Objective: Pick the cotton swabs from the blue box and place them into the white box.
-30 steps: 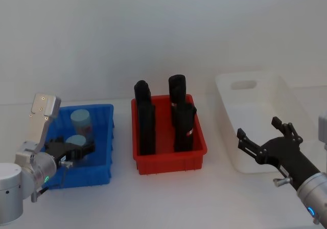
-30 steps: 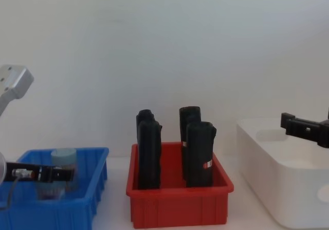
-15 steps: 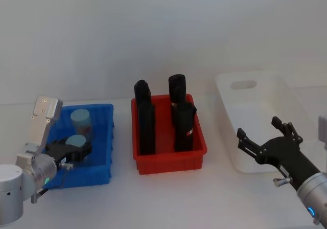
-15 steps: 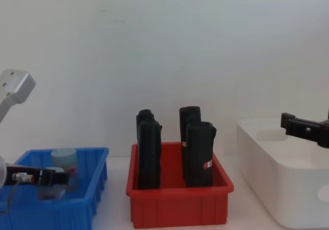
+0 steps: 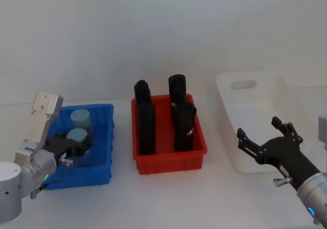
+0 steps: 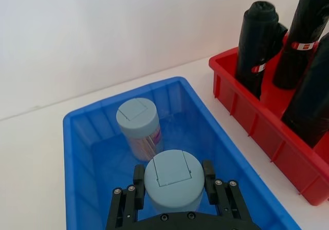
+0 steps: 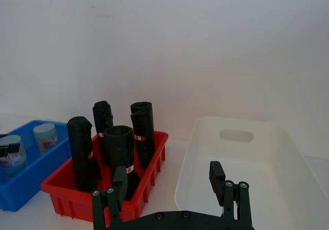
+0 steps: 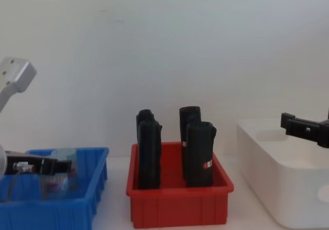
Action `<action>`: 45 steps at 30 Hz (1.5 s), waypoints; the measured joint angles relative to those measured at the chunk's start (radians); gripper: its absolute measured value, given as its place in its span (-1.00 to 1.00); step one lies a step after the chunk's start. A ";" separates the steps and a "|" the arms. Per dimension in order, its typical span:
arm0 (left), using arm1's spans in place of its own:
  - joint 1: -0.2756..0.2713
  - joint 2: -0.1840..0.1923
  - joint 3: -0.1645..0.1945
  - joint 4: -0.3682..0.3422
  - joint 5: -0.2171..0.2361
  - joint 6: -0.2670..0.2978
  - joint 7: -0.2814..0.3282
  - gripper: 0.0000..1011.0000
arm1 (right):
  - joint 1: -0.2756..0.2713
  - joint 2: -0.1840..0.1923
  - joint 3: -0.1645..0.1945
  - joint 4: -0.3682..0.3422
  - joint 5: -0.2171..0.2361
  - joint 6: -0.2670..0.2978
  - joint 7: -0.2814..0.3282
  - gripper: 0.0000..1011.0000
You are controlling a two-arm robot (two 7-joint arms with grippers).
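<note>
The white table [image 5: 168,198] carries three containers in a row, each apart from the next with bare table between them. The blue box [image 5: 82,177] sits right under the left pincer [image 5: 82,144], which hangs within its walls. A red bin [image 5: 168,164] stands just beside that box on the side toward the right pincer [image 5: 258,128], roughly midway between the two pincers. The white box [image 5: 228,121], the largest of the three, rests beneath and beyond the right pincer. In the head view the pincer's tips overlap its interior.
</note>
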 joint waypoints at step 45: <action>-0.009 0.049 0.006 -0.330 0.062 0.091 -0.347 0.33 | 0.000 0.000 0.000 0.000 0.000 0.000 0.000 0.98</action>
